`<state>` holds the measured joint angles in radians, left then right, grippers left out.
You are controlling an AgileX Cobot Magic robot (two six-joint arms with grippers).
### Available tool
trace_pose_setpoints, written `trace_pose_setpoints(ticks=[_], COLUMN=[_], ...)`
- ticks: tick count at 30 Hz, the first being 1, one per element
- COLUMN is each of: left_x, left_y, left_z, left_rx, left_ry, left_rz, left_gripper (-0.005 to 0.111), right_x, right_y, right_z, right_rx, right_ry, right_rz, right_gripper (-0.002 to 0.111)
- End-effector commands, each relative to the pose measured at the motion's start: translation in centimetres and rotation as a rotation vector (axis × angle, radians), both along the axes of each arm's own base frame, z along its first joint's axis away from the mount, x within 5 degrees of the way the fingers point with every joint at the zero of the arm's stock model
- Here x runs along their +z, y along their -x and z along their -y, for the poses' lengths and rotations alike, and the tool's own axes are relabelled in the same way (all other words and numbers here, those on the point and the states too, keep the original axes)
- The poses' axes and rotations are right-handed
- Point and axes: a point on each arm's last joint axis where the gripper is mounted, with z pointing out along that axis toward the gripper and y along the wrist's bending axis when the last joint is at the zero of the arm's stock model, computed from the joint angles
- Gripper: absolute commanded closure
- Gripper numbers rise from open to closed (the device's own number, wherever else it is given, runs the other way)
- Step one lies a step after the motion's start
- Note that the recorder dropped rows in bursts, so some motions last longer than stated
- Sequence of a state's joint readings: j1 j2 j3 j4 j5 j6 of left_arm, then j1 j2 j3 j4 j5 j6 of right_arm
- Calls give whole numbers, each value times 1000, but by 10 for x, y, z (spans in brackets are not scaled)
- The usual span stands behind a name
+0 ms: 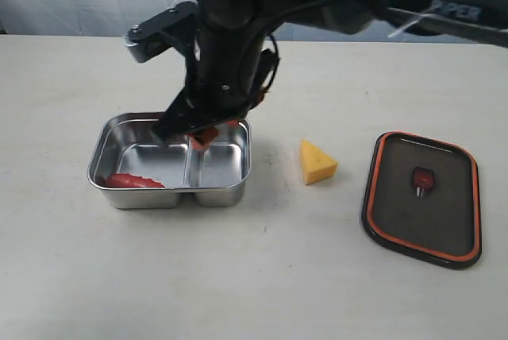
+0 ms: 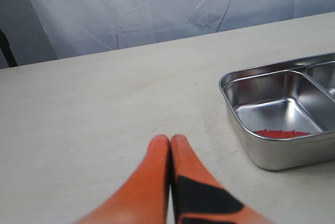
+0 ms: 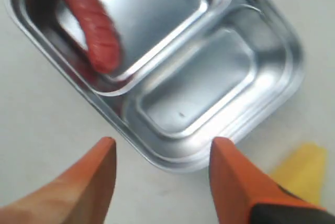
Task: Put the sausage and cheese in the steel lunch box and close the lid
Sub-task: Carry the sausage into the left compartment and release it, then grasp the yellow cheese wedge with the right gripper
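The steel lunch box [image 1: 214, 195] stands left of the table's middle. In its larger compartment lies the red sausage [image 1: 133, 181], against the front wall. My right gripper [image 1: 189, 133] reaches across and moves, open, well above the box, with nothing between its fingers. In the right wrist view the gripper [image 3: 165, 148] frames the box rim [image 3: 172, 161], with the sausage [image 3: 94, 30] beyond and the cheese [image 3: 301, 169] to one side. The yellow cheese wedge [image 1: 317, 163] lies on the table right of the box. The dark lid [image 1: 422, 197] rests further right, orange seal up. My left gripper [image 2: 170, 141] is shut and empty, off to the side of the box [image 2: 272, 156].
The right arm's dark body [image 1: 238, 30] looms over the box and hides part of its rear rim. Pale bare tabletop [image 1: 238, 276] surrounds everything. A white curtain [image 2: 157, 9] hangs behind the table's far edge.
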<state>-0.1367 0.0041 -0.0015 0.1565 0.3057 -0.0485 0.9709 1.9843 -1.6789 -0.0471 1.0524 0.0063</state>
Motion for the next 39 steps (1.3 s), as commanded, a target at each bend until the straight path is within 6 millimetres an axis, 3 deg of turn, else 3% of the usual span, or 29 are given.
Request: trace_pose_setpoints(ticks=[1, 5, 9, 13, 21, 30, 39], left_x=[1, 1, 1, 1, 1, 1, 1], left_y=[0, 0, 0, 0, 0, 0, 0], left_z=[0, 0, 0, 0, 0, 0, 0], left_rx=[3, 3, 3, 3, 3, 3, 3], left_ry=[-1, -1, -1, -1, -1, -1, -1], left_rz=[16, 16, 16, 16, 16, 16, 16], left_gripper=[106, 106, 106, 106, 106, 106, 106], right_x=[13, 0, -23, -40, -73, -87, -114], right_y=[0, -2, -22, -42, -56, -62, -72], right_z=[42, 71, 103, 116, 117, 106, 116], right_rx=[-119, -197, -325, -403, -350, -355, -438], right_ry=[140, 152, 96, 31, 117, 34, 39], right_rz=[157, 198, 122, 57, 84, 86, 0], right_gripper=[57, 57, 57, 57, 44, 44, 44])
